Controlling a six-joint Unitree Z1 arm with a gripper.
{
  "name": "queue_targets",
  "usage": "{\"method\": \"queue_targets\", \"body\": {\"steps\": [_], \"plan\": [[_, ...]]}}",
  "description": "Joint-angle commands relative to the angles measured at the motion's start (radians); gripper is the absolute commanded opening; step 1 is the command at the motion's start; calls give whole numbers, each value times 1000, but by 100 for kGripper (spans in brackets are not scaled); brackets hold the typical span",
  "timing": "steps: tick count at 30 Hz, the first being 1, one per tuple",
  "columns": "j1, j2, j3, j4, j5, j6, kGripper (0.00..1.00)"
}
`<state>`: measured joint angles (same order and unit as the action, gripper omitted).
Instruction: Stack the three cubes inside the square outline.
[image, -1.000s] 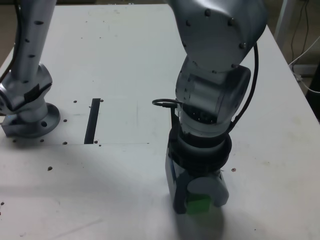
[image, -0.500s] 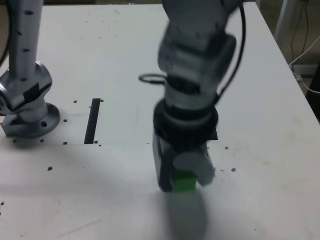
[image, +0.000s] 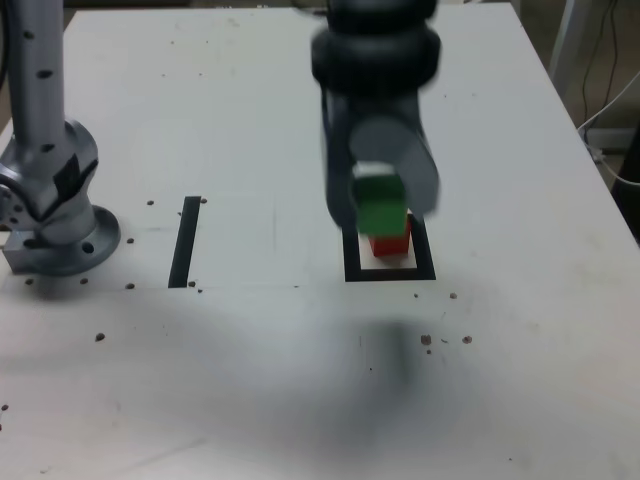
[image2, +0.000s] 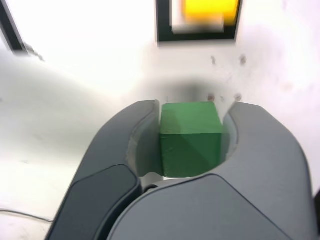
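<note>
The claw is clamped on the green cube, up in the air at the centre of the exterior view. Below it the red cube sits in the square outline, yellow cube on top. Risk: an off-centre drop topples the stack onto the table.

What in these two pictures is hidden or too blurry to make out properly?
- Yellow cube: hidden behind the gripper and green cube in the exterior view; cut off by the picture's edge and blurred in the wrist view.
- Red cube: only its lower part shows in the exterior view.
- Square outline: far side hidden by the gripper in the exterior view.
</note>
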<state>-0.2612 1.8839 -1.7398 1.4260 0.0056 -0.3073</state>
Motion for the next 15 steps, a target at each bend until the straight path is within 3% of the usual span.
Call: {"method": "queue_targets", "body": {"steps": [1, 8, 15], "plan": [[63, -12, -2, 15, 1, 79, 0], [173, -2, 21, 28, 8, 178, 0], [204, 42, 29, 14, 9, 202, 0]]}}
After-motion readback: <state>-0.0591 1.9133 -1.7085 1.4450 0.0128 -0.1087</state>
